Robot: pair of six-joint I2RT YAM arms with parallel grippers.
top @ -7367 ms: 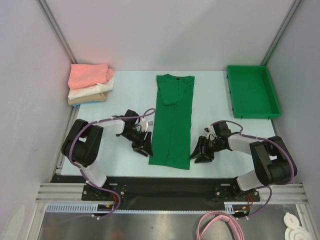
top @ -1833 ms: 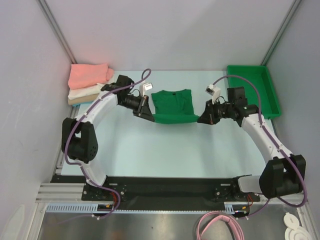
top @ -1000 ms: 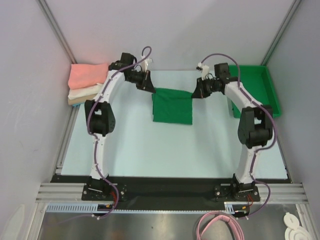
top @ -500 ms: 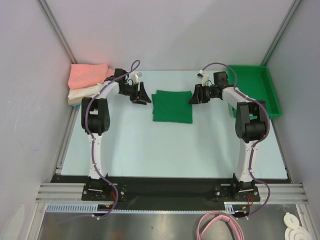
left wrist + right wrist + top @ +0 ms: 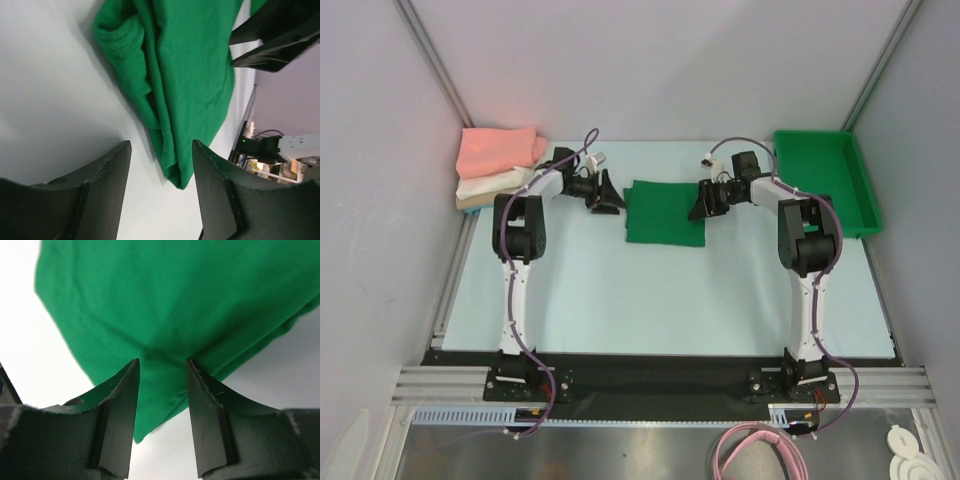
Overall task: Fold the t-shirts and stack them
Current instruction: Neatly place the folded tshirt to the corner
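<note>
**Green shirt folded in half, not yet on the pile**

The dark green t-shirt (image 5: 665, 212) lies flat as a squarish rectangle on the far middle of the desk (image 5: 620, 300). Both sets of jaws are released. The left jaws stand spread just beside the shirt's left edge, and the right jaws stand spread over its right edge. Neither pinches any cloth.

The stack of folded shirts (image 5: 500, 168), salmon over white over tan, sits in the far left corner, well apart from the green one. By my judgement the lengthwise fold is done. What remains is perhaps one more fold to match the stack's size, then carrying the shirt onto the stack.

Several seconds earlier the shirt was a long strip reaching toward the near edge, with the jaws at its hem. A second ago both jaws were clenched at the shirt's far corners; since then they have let go and settled at its sides.
</note>
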